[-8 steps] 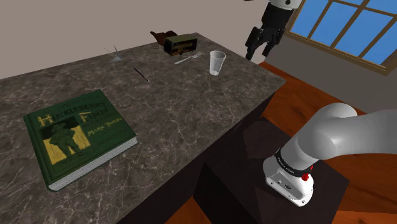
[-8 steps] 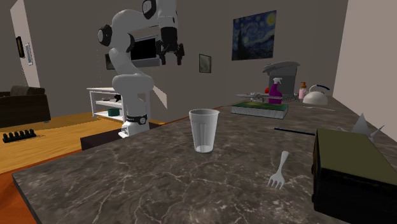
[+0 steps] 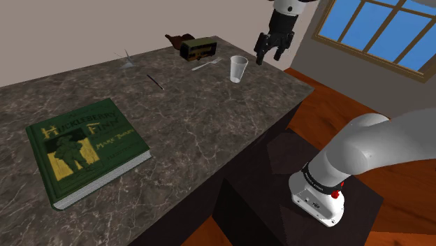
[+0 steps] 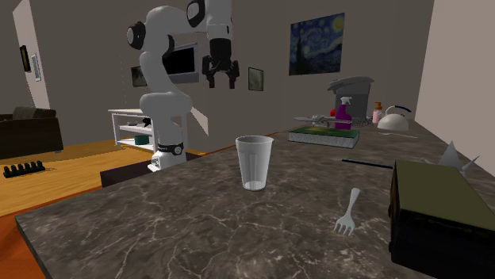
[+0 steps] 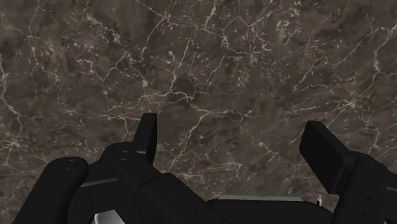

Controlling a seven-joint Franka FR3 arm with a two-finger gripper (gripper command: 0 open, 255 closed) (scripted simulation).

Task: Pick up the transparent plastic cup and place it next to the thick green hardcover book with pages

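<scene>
The clear cup (image 3: 239,68) stands upright and empty near the far corner of the counter (image 3: 202,133), with a white fork (image 3: 207,66) and a dark green box (image 3: 199,47) just past it. The green book (image 3: 87,150) lies flat, well apart from the cup, at the shoulder view's left end of the counter.

The gripper (image 3: 269,59) hangs in the air above the counter's edge, to the shoulder view's right of the cup and higher than its rim. Its 2 fingers stand wide apart with nothing between them. In the wrist view, bare marbled counter lies past the fingers (image 5: 147,133).

The cup looks thin-walled and very light, so lifting it should cost no effort. The risk is more likely in the touch: a nudge from 1 finger before the other arrives could tip it or slide it on the smooth stone. Its wall probably gives under pressure, and too hard a squeeze may buckle it or pop it out. The sides taper, wider at the rim, and look slick, so it could slip downward in a loose hold. A good grasp is likely across the upper half of the wall, below the stiffer rim, with both fingers closing evenly and gently.
</scene>
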